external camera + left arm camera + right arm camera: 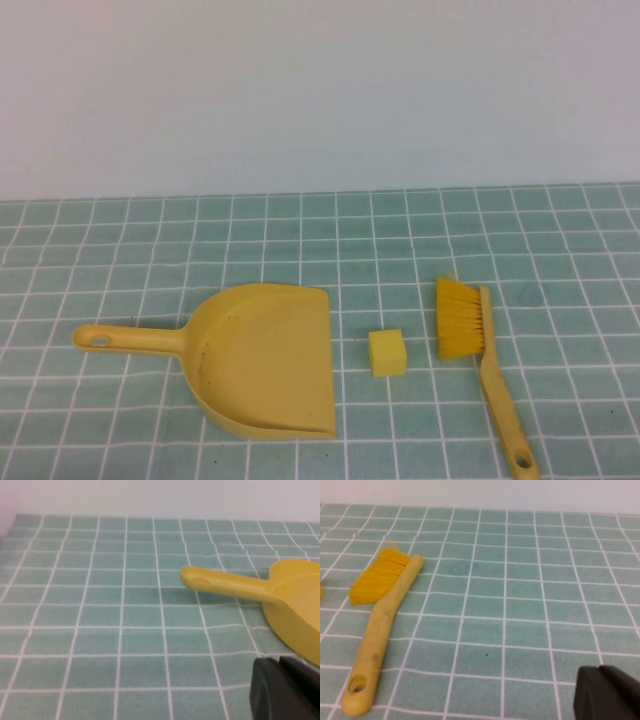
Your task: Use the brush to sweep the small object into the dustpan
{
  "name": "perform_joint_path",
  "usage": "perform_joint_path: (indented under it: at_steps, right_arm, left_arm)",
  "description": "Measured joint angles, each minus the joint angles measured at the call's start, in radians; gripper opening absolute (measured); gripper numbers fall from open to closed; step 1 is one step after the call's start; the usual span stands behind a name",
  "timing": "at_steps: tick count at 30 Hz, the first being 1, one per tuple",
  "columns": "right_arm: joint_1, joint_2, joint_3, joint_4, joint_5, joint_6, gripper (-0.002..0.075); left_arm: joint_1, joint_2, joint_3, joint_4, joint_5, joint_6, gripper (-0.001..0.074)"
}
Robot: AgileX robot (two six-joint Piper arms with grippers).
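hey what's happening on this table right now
Nothing is being handled yet. The yellow dustpan, the small pale-yellow cube and the yellow brush lie apart in a row on the green tiled cloth, the cube between the other two. The left gripper waits shut near the dustpan, the right gripper shut near the brush.

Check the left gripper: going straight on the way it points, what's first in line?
Probably the dustpan: the left gripper, shut, sits low in its wrist view with the scoop's edge just ahead. Depth is unclear. The right gripper is parked away from the brush.
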Motion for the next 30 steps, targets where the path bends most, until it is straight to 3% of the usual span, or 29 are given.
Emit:
perform_joint_path:
  at_steps: [6, 10, 17, 24, 30]
  right_arm:
    - [0.0, 0.0, 0.0, 0.0, -0.023, 0.0, -0.0001]
    - [0.0, 0.0, 0.002, 0.0, -0.166, -0.007, -0.0001]
    - [0.0, 0.0, 0.002, 0.0, -0.381, -0.007, -0.0001]
    - [0.0, 0.0, 0.002, 0.0, -0.4, -0.007, -0.0001]
    - [0.0, 0.0, 0.002, 0.0, -0.411, -0.013, 0.0002]
  left_arm:
    - [0.0, 0.0, 0.0, -0.002, -0.183, 0.007, 0.0]
    - [0.0, 0.0, 0.0, -0.004, -0.311, 0.007, 0.0]
    - [0.0, 0.0, 0.0, -0.004, -0.336, 0.007, 0.0]
    - [0.0, 0.0, 0.0, -0.006, -0.378, 0.003, 0.0]
    - [0.0, 0.0, -0.002, -0.008, -0.42, -0.12, 0.0]
